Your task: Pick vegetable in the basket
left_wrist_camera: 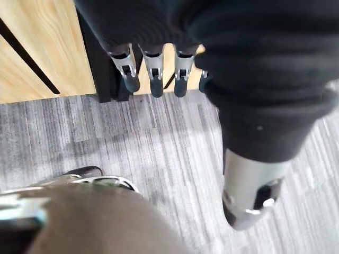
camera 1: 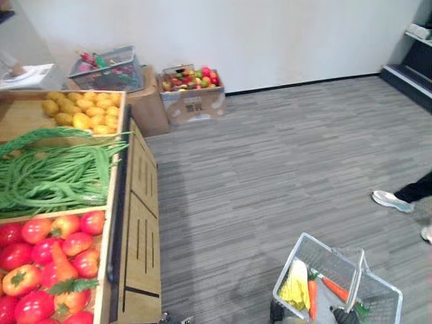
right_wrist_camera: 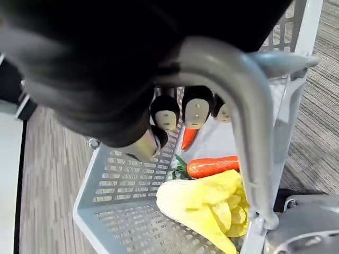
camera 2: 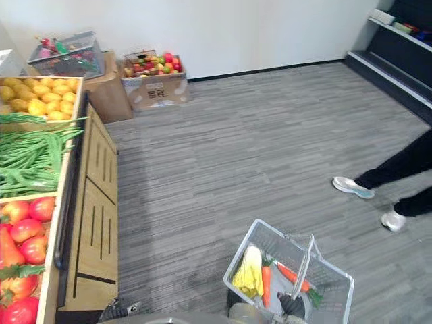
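A grey wire basket (camera 1: pixel 287 271) hangs at the lower right over the floor. Inside lie two carrots (camera 1: pixel 312 297) and a pale yellow leafy vegetable (camera 1: pixel 295 283). My right hand (right_wrist_camera: pixel 197 108) is shut on the basket's handle (right_wrist_camera: pixel 238 106), its fingers curled round the bar; a carrot (right_wrist_camera: pixel 212 166) and the yellow vegetable (right_wrist_camera: pixel 206 203) show beneath. My left hand (left_wrist_camera: pixel 153 71) hangs open and holds nothing, above the floor beside the wooden stand (left_wrist_camera: pixel 47 47). On the stand at the left lie tomatoes (camera 1: pixel 47 253) with a carrot (camera 1: pixel 62 264) on top, green beans (camera 1: pixel 54 175) and yellow produce (camera 1: pixel 84 111).
The wooden stand's front (camera 1: pixel 138 223) runs along the left. Cardboard boxes (camera 1: pixel 192 101) of mixed produce and a wire basket (camera 1: pixel 108 67) stand by the far wall. A person's legs and shoes (camera 2: pixel 368 185) are at the right. Dark shelving (camera 1: pixel 408 74) is at the far right.
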Robot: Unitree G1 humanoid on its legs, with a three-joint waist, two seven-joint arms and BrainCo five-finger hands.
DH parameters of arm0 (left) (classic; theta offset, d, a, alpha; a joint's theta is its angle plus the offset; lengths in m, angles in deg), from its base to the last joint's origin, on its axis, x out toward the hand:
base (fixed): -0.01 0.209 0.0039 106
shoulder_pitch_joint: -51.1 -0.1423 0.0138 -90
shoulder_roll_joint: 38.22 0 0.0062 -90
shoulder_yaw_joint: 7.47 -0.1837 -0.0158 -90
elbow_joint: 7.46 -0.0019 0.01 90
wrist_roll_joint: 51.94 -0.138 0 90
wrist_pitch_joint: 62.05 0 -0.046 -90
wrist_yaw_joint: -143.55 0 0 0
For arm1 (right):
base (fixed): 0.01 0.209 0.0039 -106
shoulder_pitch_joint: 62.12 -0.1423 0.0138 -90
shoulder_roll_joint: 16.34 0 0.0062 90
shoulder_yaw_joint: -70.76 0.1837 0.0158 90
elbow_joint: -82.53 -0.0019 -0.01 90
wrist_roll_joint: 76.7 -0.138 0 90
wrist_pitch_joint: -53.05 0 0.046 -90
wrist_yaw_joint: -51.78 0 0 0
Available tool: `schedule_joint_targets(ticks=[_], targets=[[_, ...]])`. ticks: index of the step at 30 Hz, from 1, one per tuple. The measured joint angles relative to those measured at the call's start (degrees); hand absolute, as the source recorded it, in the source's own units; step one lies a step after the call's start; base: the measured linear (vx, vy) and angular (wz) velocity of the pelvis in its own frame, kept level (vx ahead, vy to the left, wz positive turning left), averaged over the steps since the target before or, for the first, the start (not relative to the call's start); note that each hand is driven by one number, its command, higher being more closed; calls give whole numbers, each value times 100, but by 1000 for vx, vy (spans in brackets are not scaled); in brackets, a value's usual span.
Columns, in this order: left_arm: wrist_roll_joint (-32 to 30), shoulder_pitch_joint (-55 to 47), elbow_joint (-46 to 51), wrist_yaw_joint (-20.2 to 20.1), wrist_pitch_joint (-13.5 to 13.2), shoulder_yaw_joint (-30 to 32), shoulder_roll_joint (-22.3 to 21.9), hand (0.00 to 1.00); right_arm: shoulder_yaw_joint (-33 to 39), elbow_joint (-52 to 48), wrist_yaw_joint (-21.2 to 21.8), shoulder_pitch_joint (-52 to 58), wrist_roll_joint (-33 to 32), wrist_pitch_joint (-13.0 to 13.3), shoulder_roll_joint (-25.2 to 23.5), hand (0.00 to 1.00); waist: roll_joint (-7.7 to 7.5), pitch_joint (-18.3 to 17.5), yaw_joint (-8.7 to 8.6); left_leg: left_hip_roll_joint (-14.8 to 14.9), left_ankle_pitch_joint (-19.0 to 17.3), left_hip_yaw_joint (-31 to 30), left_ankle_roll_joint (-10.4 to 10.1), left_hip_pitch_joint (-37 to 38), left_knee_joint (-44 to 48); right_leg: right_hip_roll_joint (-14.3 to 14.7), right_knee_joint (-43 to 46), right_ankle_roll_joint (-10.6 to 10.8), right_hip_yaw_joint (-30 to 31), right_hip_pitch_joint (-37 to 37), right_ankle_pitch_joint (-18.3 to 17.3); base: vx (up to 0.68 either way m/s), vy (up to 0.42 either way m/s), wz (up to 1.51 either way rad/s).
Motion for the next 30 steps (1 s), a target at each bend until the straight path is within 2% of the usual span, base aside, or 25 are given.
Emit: schedule_joint_targets(ticks=[1,2,5,9,18,22,28,30], targets=[[0,-16,5,1,0,-10,56,0,-36,5,14,19,3,0,-34,100,-92,16,-2,-25,-6,5,-14,49,43,-16,74,34,-68,8,-31,179,-110,-57],[4,-15,-8,7,25,-57,167,0,-69,70,105,52,7,6,-75,100,-213,-36,17,-27,13,-37,-44,37,154,89,34,59,30,51,-79,54,-100,-45],[28,22,-9,-5,38,-230,189,0,-146,223,128,36,7,9,-74,100,-151,-36,-7,80,34,-48,-76,21,211,281,-552,148,104,267,39,33,-125,-31],[57,91,-11,22,44,-351,168,0,-252,292,131,130,3,-11,-49,100,-82,-49,5,94,182,-72,-161,-104,275,472,-2046,144,241,813,784,12,-53,-16],[61,150,-120,112,113,-344,185,0,-267,438,134,56,108,-47,-9,100,-116,16,6,84,177,-381,-166,-59,514,426,-2052,125,215,912,738,-24,30,1],[66,156,-121,113,95,-350,174,0,-264,440,232,19,334,-86,104,100,-70,80,4,32,177,-647,-166,-68,444,345,-2053,128,-69,973,736,-26,65,27],[12,158,-128,137,30,-561,158,0,-263,443,240,-59,326,-175,191,100,33,91,-9,-76,183,-1243,-161,-114,147,223,-2034,145,-500,1013,728,-24,68,39],[1,160,-127,137,32,-602,162,0,-251,442,239,-62,312,-168,202,100,44,101,-14,-162,241,-1452,-122,-178,131,108,-1789,222,-560,937,665,-23,94,34]])
